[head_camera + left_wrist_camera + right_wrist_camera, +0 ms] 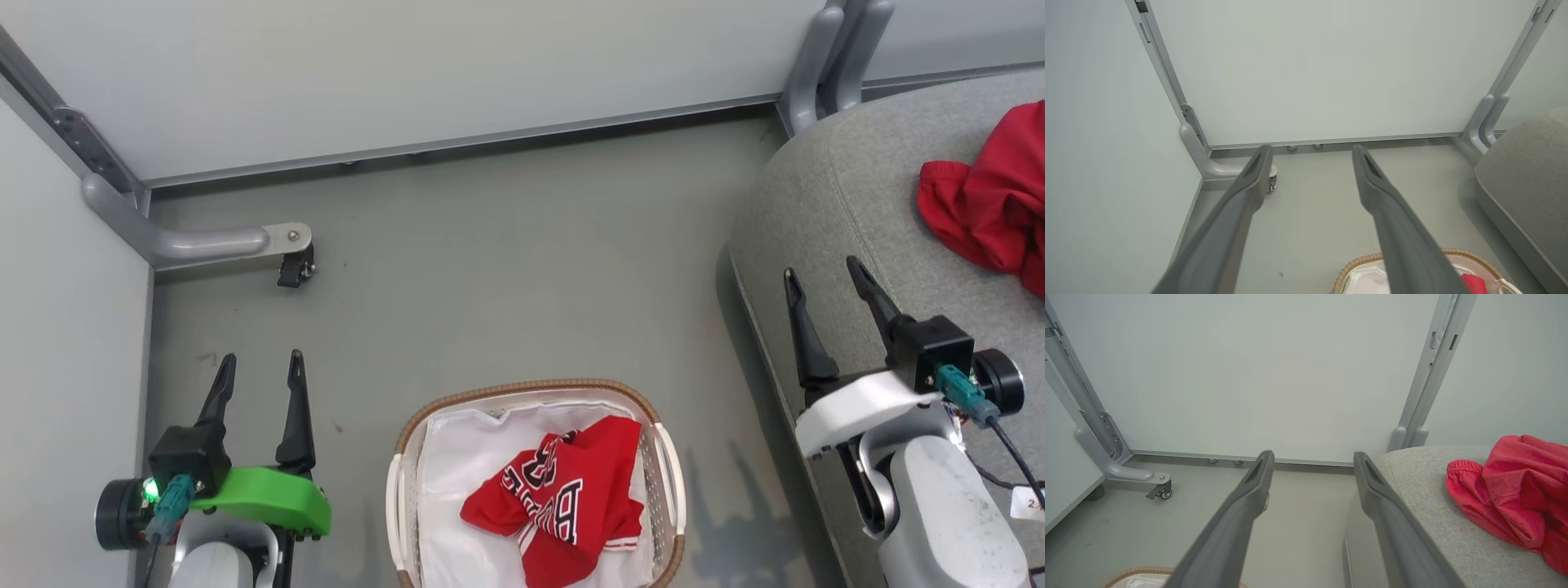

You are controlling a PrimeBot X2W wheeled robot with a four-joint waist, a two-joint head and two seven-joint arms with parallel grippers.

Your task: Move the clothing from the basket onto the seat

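Head view: one jersey [563, 498] in basket [522, 385], one garment [988, 204] on seat [849, 196]; left gripper [262, 355], right gripper [820, 265]: jaws spread.

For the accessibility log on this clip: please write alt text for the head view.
A red lettered jersey lies in the white basket on the floor, while a plain red garment rests on the grey seat at right. Both claws are open and empty, the left claw left of the basket, the right claw by the seat's edge.
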